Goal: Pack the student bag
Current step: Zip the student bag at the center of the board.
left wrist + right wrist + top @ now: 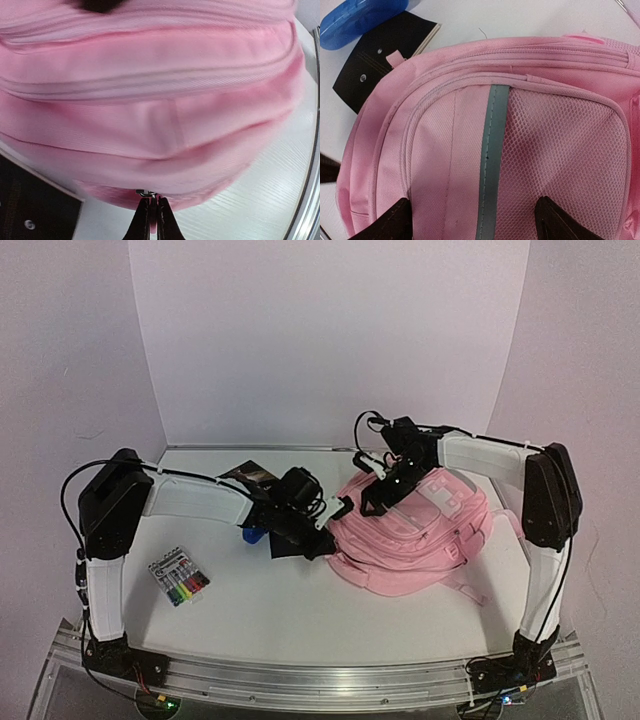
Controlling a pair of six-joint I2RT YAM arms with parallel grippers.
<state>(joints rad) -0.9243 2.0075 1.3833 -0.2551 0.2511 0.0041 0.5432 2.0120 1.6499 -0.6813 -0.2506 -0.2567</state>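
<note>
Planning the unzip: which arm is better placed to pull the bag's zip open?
Probably left: left gripper, jaws shut on the student bag's zip pull; right gripper hangs open over the mesh pocket.

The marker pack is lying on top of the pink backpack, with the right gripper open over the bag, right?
No. The marker pack lies on the table, apart from the pink backpack, as the top view shows. The right gripper is open over the bag.
</note>
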